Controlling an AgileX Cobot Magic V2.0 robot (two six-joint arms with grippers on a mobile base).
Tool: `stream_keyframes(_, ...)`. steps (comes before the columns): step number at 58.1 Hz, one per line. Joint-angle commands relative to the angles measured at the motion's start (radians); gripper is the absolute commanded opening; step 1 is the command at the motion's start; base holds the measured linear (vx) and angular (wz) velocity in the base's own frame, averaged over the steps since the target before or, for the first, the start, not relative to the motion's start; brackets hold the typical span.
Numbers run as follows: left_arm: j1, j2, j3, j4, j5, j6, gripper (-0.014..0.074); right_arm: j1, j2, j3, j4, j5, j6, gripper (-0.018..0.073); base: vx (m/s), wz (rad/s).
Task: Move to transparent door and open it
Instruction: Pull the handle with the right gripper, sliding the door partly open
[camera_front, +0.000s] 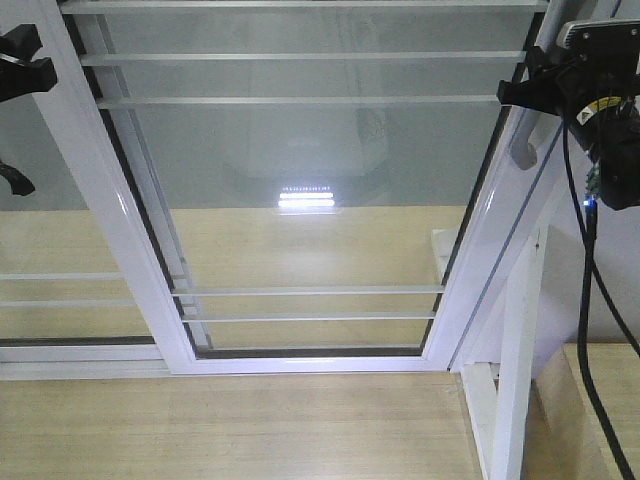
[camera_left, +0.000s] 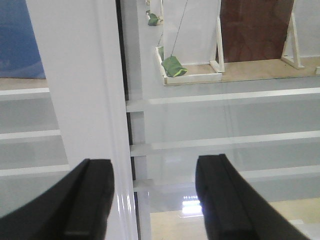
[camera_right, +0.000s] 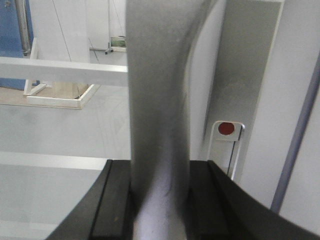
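The transparent door (camera_front: 310, 180) is seen filling the middle of the front view, its glass crossed by thin white bars (camera_front: 310, 290). At its right edge the grey bar handle (camera_right: 157, 90) is clamped between the fingers of the right gripper (camera_right: 159, 200) — a lock plate (camera_right: 227, 129) with a red dot is set just beside. The left gripper (camera_left: 155, 200) is held with fingers apart before a white frame upright (camera_left: 80, 100).

Pale wood floor (camera_front: 250, 430), a bright light glare (camera_front: 306, 198), a green sandbag (camera_left: 174, 66) near a brown panel (camera_left: 255, 30)
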Motion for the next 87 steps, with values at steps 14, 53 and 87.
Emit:
stream_keyframes(14, -0.005, -0.025, -0.037, -0.003, -0.068, -0.007, 0.0493, 0.125, -0.067, -0.030, -0.095, -0.095, 0.001, 0.0194, 0.00, 0.00)
stream_keyframes(53, -0.005, -0.025, -0.037, -0.003, -0.062, -0.007, 0.0493, 0.329, -0.067, -0.030, -0.095, -0.103, -0.018, 0.0207, 0.00, 0.00)
stream_keyframes(87, -0.005, -0.025, -0.037, -0.003, -0.031, -0.006, 0.0491, 0.333, -0.359, 0.177, -0.091, -0.026, -0.021, 0.0106, 0.00, 0.00)
